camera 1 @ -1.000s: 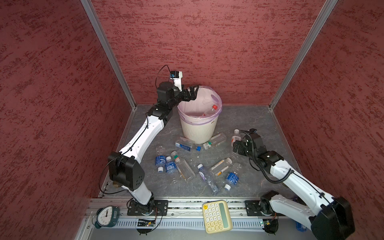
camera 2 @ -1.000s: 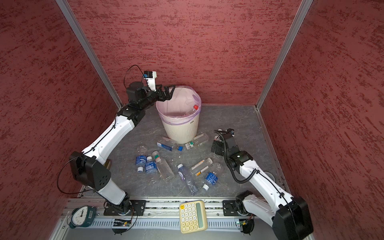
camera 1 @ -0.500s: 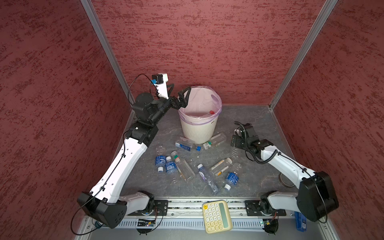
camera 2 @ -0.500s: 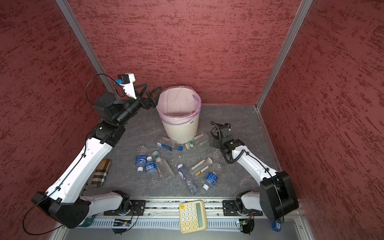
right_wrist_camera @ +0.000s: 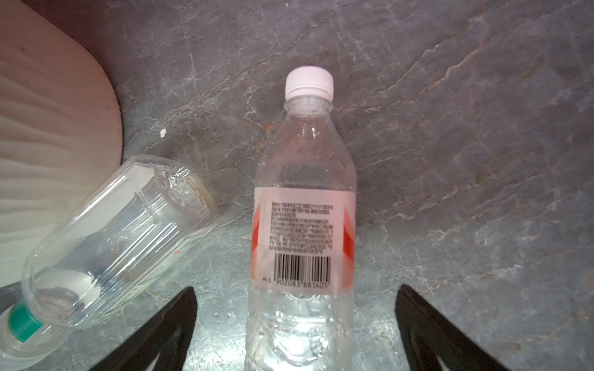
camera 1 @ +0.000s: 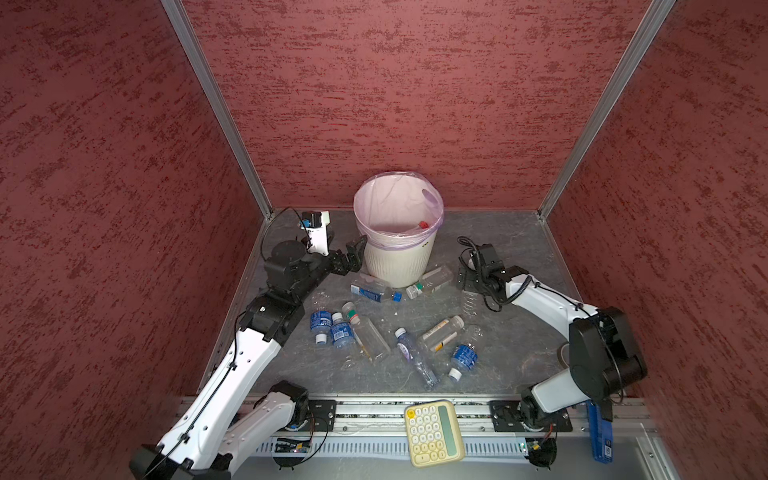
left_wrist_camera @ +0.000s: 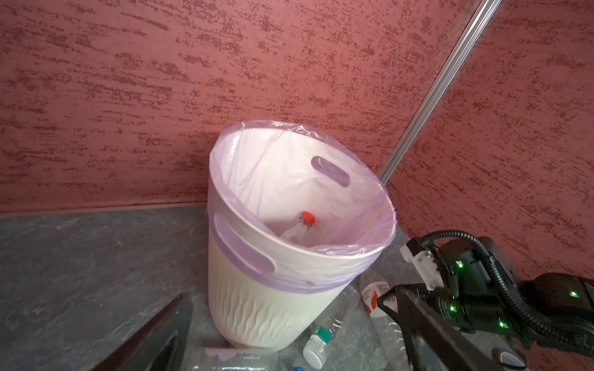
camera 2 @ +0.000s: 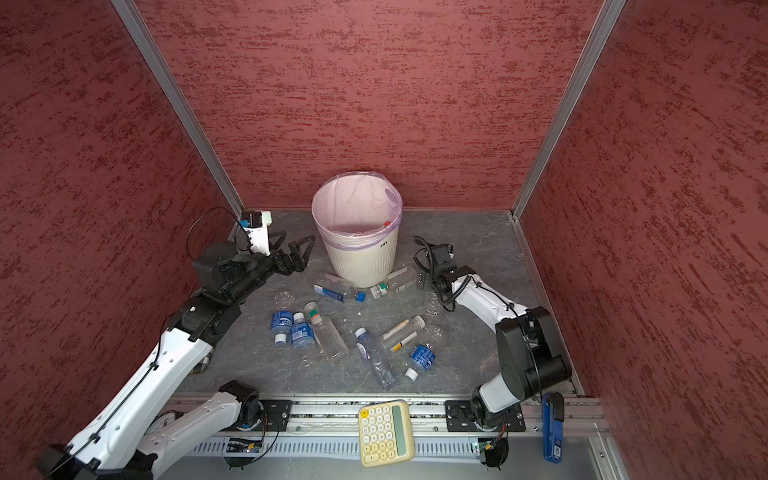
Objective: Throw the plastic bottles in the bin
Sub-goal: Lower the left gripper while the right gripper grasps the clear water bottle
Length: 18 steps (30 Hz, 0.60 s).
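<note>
Grey stone-patterned floor (camera 1: 498, 249) runs between red textured walls. In both top views the bin (camera 1: 399, 266) stands far and central, with the plastic bottles (camera 1: 370, 332) strewn on the near side of it. The left gripper (camera 1: 353, 255) was up over the rim a second ago. It has now swung down beside the bin's left wall, released and empty. The right gripper (camera 1: 467, 280) has pushed farther out, to the right of the bin.

In the left wrist view, a red-capped bottle (left_wrist_camera: 307, 218) rests inside the liner (left_wrist_camera: 321, 276). It was at the rim before, so that one counts as delivered.

In the right wrist view, a white-capped bottle (right_wrist_camera: 303, 225) lies between the spread fingers (right_wrist_camera: 167, 331), not yet pinched. A green-capped bottle (right_wrist_camera: 119, 244) lies just left of it, against the bin. The next pick looks lined up, and most of the bottles remain on the floor.
</note>
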Each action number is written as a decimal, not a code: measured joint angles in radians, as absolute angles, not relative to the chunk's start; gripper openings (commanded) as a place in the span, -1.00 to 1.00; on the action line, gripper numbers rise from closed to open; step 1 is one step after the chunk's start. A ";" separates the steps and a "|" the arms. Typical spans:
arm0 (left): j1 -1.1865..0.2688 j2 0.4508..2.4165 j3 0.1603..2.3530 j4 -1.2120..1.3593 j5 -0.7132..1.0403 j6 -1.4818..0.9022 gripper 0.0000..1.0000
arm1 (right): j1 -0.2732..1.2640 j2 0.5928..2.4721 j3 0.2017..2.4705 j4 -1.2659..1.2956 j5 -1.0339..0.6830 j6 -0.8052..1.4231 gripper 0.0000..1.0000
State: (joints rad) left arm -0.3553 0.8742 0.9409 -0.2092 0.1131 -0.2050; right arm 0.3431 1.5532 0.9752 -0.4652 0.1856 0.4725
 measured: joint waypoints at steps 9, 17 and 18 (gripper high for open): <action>-0.348 0.785 0.795 -0.286 0.091 -0.244 0.99 | 0.343 1.635 1.013 -0.473 0.190 0.459 0.86; -0.347 0.785 0.737 -0.311 0.083 -0.304 0.99 | 0.343 1.692 1.045 -0.481 0.208 0.445 0.67; -0.347 0.785 0.733 -0.316 0.083 -0.310 0.99 | 0.342 1.699 1.046 -0.483 0.209 0.442 0.67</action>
State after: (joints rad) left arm -0.3470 0.7845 0.7334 -0.3161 0.0834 -0.3099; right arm 0.3420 1.6993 1.0462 -0.4828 0.2092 0.4419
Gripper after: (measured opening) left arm 0.995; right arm 0.840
